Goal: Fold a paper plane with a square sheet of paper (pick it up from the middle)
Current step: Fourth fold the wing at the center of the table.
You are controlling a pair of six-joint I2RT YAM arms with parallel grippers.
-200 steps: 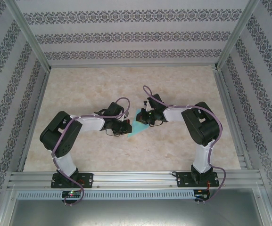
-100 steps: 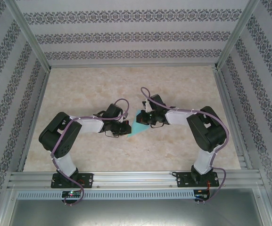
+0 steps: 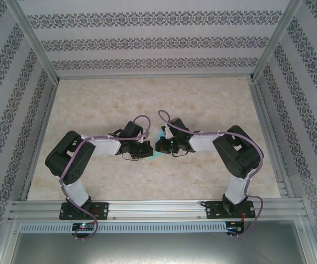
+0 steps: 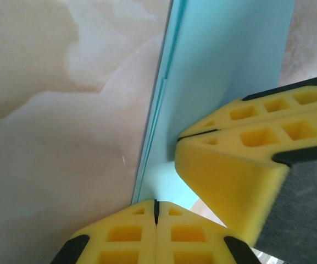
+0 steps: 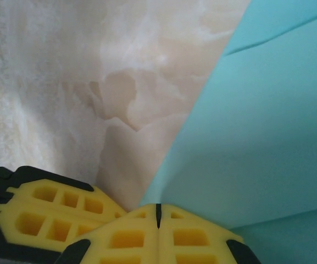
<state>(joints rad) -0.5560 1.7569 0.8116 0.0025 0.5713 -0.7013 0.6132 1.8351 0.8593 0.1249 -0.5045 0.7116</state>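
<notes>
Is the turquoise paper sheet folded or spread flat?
Folded: the thin turquoise paper sheet shows stacked edges along one side and overlapping flaps.

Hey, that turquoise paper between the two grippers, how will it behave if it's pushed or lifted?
Probably floppy and very light: the folded paper looks thin, with stacked layer edges in the left wrist view. It may well slide on the smooth marbled table when pushed. Its creases likely stiffen it slightly along the folds.

Table (image 3: 147,99) is viewed from above and behind the arm bases (image 3: 84,209). Wrist views are held very close and angled down, with turquoise paper (image 4: 224,55) shared by both.
</notes>
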